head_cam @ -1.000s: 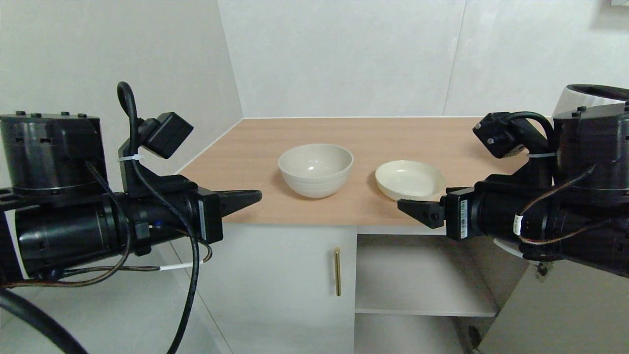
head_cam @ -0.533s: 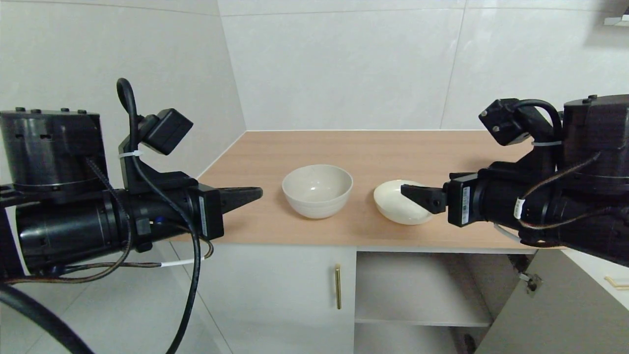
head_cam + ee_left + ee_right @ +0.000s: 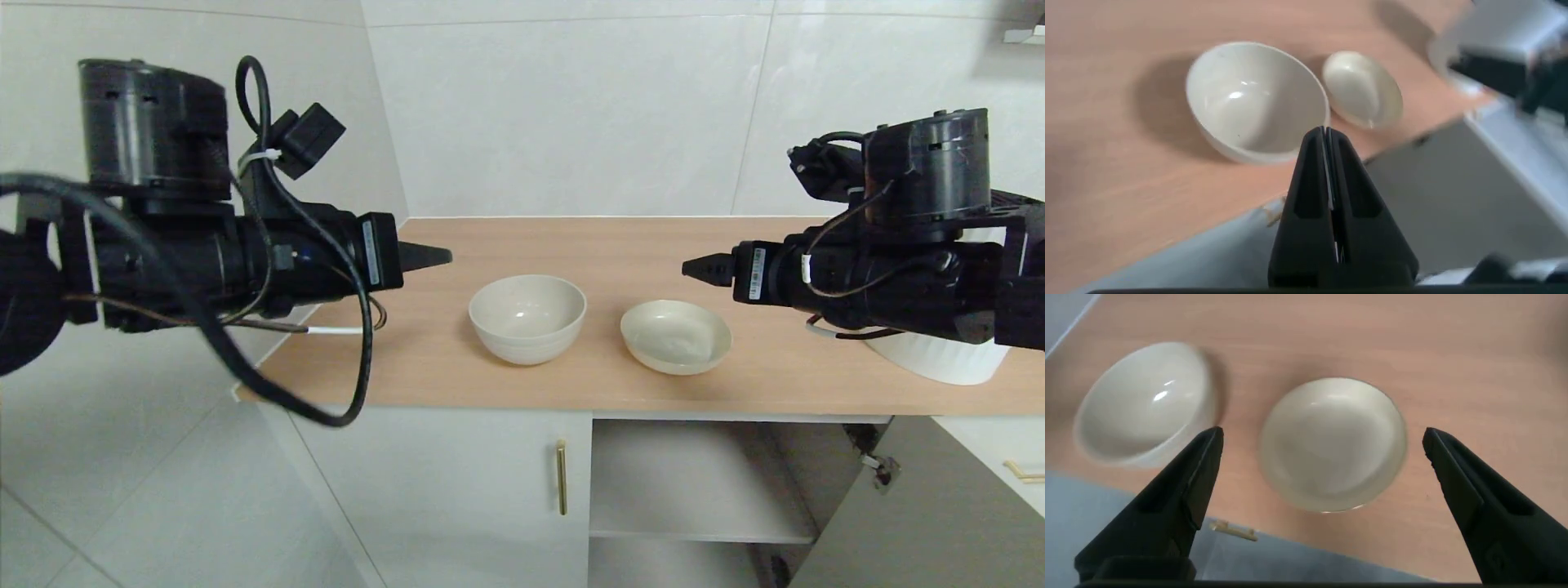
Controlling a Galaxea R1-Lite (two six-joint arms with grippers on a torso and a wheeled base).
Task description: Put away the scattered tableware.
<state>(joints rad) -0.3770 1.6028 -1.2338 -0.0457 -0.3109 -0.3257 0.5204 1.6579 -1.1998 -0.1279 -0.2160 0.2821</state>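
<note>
Bowl point(image 3: 527, 317): upright, mouth up, round, no long axis; on counter point(image 3: 620, 245) near front edge.
Dish point(image 3: 676, 336): shallow, mouth up, just right of bowl, not touching.
Left gripper point(image 3: 439, 256): fingers pressed together, left of bowl.
Right gripper point(image 3: 694, 266): fingers spread wide, right of dish.
Change: left arm raised; right gripper no longer overlaps dish.

We see a light wooden surface point(image 3: 620, 245) running into a corner, its far edge and left end meeting walls point(image 3: 571, 114) of large pale glossy tiles with thin seams. Below it stands a white cabinet. Its closed door point(image 3: 457, 490) on the left has a slim upright brass handle point(image 3: 561, 477). To the right, an open compartment holds a white shelf point(image 3: 702, 527). Another door point(image 3: 898, 523) stands swung open at the near right. Pale wall tiles point(image 3: 98, 531) continue down at the near left. The light is soft and even.
</note>
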